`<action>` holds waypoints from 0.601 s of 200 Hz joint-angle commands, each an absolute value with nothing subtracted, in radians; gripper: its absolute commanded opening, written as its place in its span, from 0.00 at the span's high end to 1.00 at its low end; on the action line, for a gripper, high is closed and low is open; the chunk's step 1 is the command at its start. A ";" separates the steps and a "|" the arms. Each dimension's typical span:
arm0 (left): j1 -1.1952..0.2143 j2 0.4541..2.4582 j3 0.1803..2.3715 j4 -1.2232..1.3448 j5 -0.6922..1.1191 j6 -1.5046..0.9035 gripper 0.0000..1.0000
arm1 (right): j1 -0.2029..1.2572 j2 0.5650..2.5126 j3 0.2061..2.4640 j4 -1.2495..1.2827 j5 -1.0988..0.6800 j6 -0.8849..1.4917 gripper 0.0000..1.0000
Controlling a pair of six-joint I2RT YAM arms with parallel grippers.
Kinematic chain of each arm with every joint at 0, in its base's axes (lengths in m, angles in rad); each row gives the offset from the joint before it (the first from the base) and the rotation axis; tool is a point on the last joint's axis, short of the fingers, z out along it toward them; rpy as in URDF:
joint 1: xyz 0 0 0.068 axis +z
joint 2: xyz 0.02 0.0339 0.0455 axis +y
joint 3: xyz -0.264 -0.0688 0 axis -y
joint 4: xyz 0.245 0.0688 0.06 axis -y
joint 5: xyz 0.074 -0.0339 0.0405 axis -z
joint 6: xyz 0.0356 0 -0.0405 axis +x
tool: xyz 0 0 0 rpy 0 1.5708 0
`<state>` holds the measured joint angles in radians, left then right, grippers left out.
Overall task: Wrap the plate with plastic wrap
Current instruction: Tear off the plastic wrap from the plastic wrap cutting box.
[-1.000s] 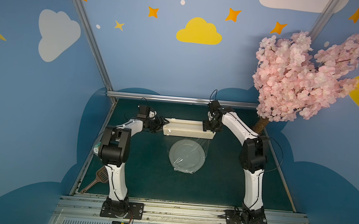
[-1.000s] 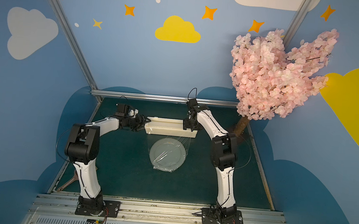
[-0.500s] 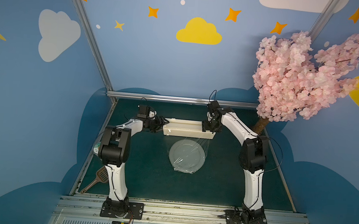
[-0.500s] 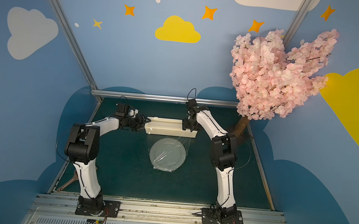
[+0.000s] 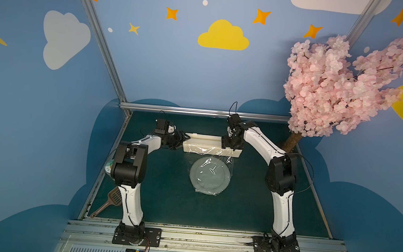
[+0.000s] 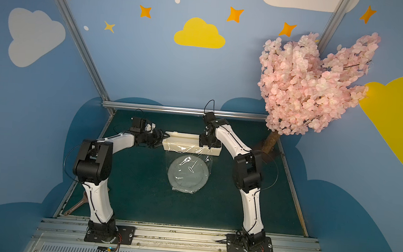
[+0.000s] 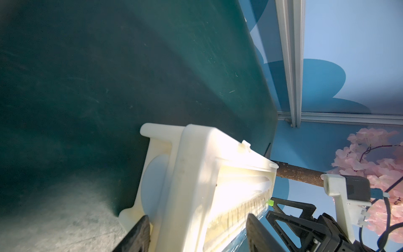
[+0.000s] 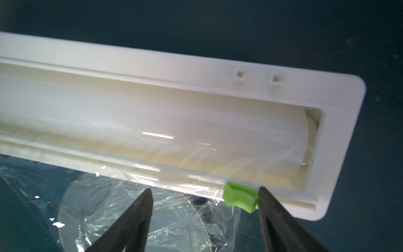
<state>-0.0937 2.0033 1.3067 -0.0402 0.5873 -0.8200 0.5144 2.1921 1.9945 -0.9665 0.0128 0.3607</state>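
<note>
The plate [image 5: 209, 179] lies flat mid-table with plastic wrap [image 5: 227, 162] draped over it from the cream dispenser box [image 5: 204, 141] just behind, whose long axis runs side to side. The left gripper [image 7: 197, 218] clamps the box's end. The right gripper [image 8: 205, 189] stands spread, a green slider [image 8: 239, 197] against one jaw. A pink tree [image 5: 341, 86] stands far right.

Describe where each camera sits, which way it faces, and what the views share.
Top views: high over the robot's base, looking down at left arm, right arm, plate under plastic wrap, dispenser box.
Left wrist: on the left arm, looking along the dispenser box; left claw grips its end.
Right wrist: above the dispenser box, looking down at its green slider; right claw open.
Shared: both wrist views show the dispenser box and green slider.
</note>
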 commanded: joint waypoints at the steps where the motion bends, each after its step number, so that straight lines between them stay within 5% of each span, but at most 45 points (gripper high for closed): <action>1: -0.138 1.996 1.302 0.000 0.650 -0.840 0.32 | 0.573 2.225 2.040 -0.945 -0.137 0.384 0.25; 120: -0.161 1.993 1.278 0.031 0.634 -0.863 0.31 | 0.699 2.367 2.233 -0.940 -0.248 0.439 0.25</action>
